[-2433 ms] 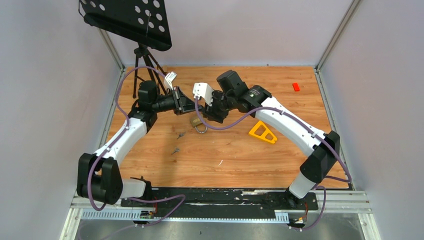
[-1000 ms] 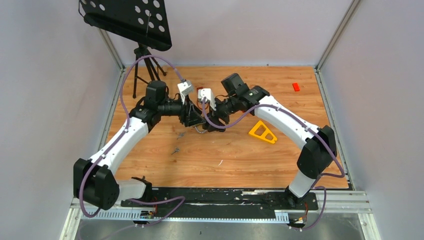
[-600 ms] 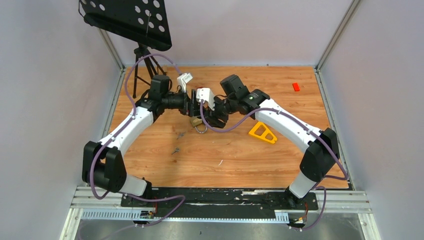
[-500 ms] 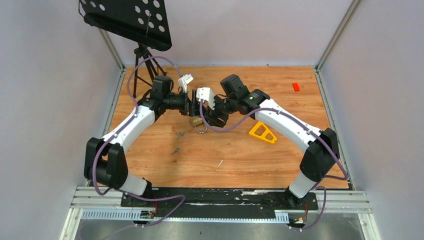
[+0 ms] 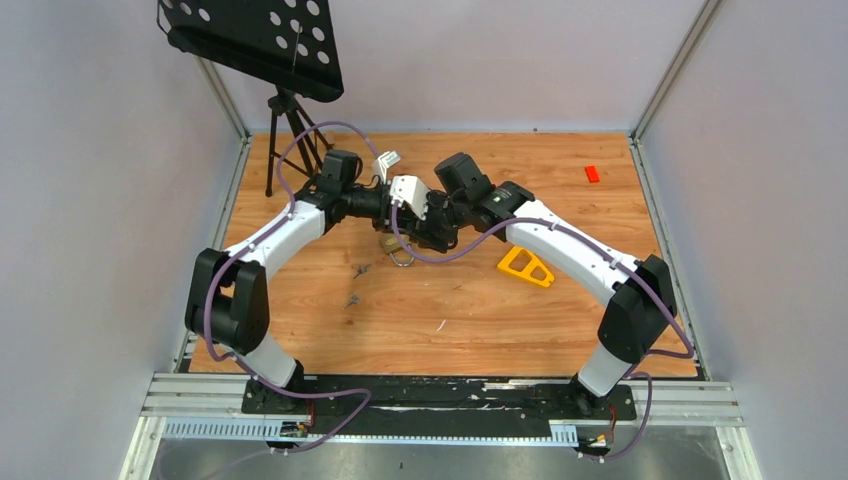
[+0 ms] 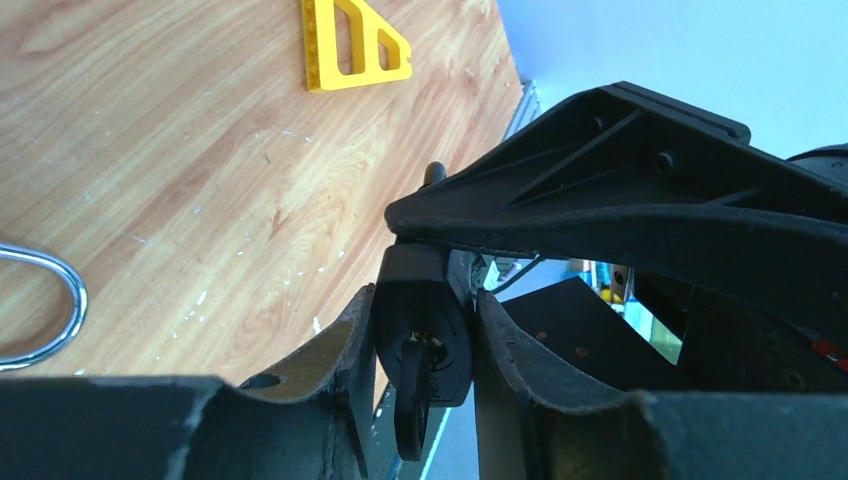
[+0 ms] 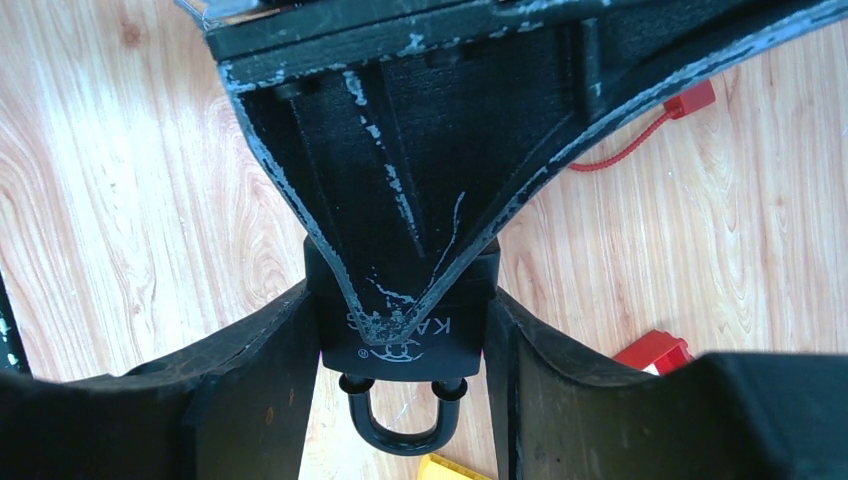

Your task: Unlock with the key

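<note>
The R pincer (image 7: pixel 400 312) pinched the black lock (image 7: pixel 400 350) by its two sides, w/ the lock's loop (image 7: pixel 398 442) poking out past the fingertips. The L pincer (image 6: pixel 420 335) faced it from the other end, nose to nose w/ the R one. Its fingers (image 6: pixel 340 360) were still open & closing in at the lock's bottom. A key (image 6: pixel 411 420) sat in the keyhole, right in the gap betw. those L fingers. The L pincer hadn't gripped the key yet. So I think: lock picked up, done; key in, done. Left to do: turn the key & pop the loop. The loop looked shut, both legs in the body. Lock & key looked held up above the bench (image 5: pixel 450 320). Other stuff: a brass lock (image 5: pixel 391 243) lay on the bench just under the two pincers. 2 small metal bits (image 5: pixel 360 269), maybe spare keys, lay near the L pincer, on its base side. A yellow triangle (image 5: pixel 524 264) lay beside the R arm, a small red block (image 5: pixel 592 173) was far off past the R pincer, & a black stand (image 5: pixel 285 120) stood behind the L arm. In the way: the pincers were packed so close that the L one had little room to twist, & its fingers were around the key head, not yet gripping it.
</note>
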Robot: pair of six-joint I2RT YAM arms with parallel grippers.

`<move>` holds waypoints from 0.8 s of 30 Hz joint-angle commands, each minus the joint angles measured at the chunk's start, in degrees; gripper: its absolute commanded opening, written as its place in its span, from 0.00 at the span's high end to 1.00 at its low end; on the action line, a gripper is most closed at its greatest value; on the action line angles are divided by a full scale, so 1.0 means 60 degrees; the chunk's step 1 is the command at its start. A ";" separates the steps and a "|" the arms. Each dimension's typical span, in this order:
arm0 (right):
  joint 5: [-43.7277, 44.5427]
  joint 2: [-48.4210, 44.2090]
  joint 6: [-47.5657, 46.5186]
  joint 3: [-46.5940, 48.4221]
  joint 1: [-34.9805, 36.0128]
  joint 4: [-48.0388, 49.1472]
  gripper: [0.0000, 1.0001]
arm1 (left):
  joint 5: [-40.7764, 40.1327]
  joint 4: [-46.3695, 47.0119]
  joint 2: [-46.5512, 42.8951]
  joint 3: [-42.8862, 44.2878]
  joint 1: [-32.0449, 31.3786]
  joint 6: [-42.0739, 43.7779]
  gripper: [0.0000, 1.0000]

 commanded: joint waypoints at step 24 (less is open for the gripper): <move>0.2286 -0.1152 -0.1117 -0.1742 0.0169 0.1642 0.19 | 0.0692 0.1647 0.0408 0.0153 0.0416 -0.1382 1.00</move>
